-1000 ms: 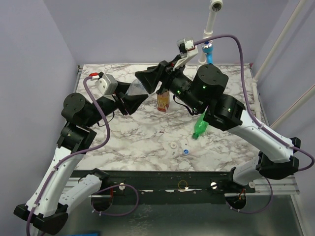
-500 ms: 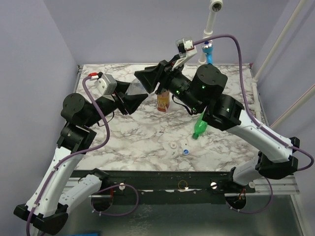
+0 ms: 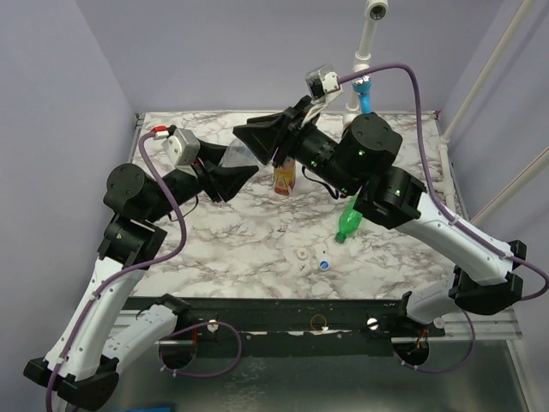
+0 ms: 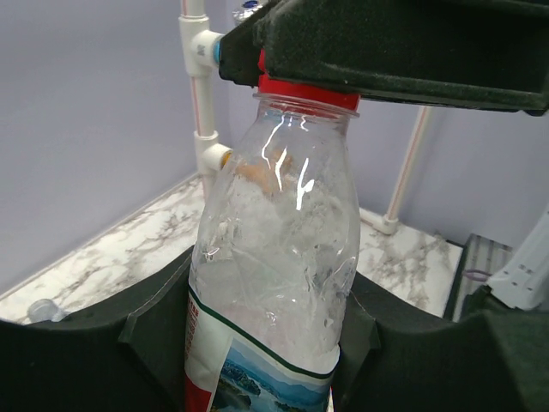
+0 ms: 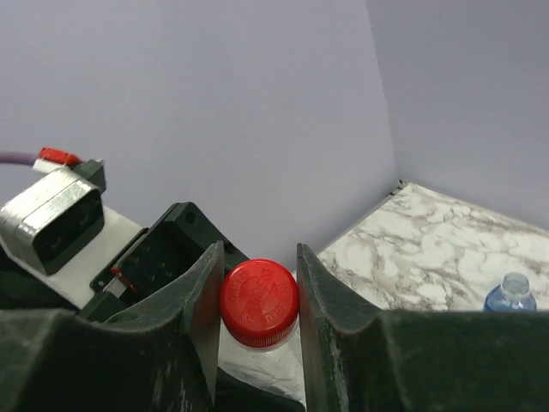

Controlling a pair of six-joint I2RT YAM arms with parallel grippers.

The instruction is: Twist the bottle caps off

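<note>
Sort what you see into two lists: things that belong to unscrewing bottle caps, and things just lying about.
Job: red cap, clear bottle, left gripper, right gripper, amber bottle, green bottle.
Lying about: white pipes, blue fitting.

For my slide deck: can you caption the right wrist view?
Right fingers pinch the red cap on a clear bottle, marble table beyond.

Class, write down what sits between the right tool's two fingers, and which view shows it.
The red cap of the clear bottle fills the gap between the right tool's fingers, touching both; the right wrist view shows it best.
</note>
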